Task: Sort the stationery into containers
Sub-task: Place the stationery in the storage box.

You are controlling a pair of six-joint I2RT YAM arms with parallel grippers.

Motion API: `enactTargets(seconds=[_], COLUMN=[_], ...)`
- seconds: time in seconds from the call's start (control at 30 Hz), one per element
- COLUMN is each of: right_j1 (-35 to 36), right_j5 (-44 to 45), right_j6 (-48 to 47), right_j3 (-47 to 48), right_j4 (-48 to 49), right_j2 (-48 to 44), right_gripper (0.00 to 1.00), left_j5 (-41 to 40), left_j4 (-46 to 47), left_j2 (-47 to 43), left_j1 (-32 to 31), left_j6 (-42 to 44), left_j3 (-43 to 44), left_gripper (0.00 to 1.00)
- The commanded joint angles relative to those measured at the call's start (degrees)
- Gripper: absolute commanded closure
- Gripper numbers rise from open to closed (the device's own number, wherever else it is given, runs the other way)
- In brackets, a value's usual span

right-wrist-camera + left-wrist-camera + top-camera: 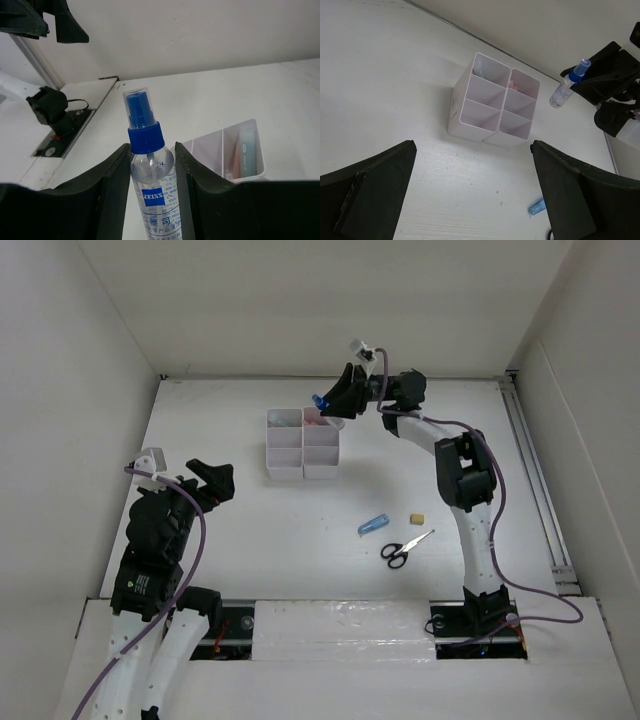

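Note:
My right gripper (337, 403) is shut on the clear blue-capped bottle (320, 400), held tilted above the far right corner of the two white trays (303, 448). In the right wrist view the bottle (150, 175) sits between my fingers, with a tray (215, 155) below holding a green highlighter (247, 152). My left gripper (215, 480) is open and empty, left of the trays. On the table lie a blue highlighter (373, 524), a tan eraser (419, 518) and black-handled scissors (405, 548). The left wrist view shows the trays (470, 127), the bottle (567, 85) and the blue highlighter (536, 206).
White walls enclose the table on the left, back and right. A metal rail (535, 480) runs along the right edge. The far tray compartments hold pink (320, 420) and greenish (285, 422) items; the four nearer ones look empty.

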Motion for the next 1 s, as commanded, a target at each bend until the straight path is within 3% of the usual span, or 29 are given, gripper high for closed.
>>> enactTargets(seconds=[0.0,0.07,0.97], right_j1=[0.03,0.03,3.28], right_j5=[-0.71,-0.71,0.96], right_j6=[-6.62,-10.41,-11.48], right_j3=[3.88,4.49,4.67], right_j4=[12.84,9.49,9.48], right_j2=[-0.33,-0.33,6.35], right_gripper=[1.00,1.00,1.00], left_j5=[0.77,0.77,1.30], left_j4=[2.65,2.65,2.65], left_j2=[0.32,0.32,-1.26], left_j1=[-0.18,-0.18,-0.18], left_j6=[0.91,0.91,1.44], left_j3=[-0.52,-0.52,-0.52], left_gripper=[0.00,0.00,0.00])
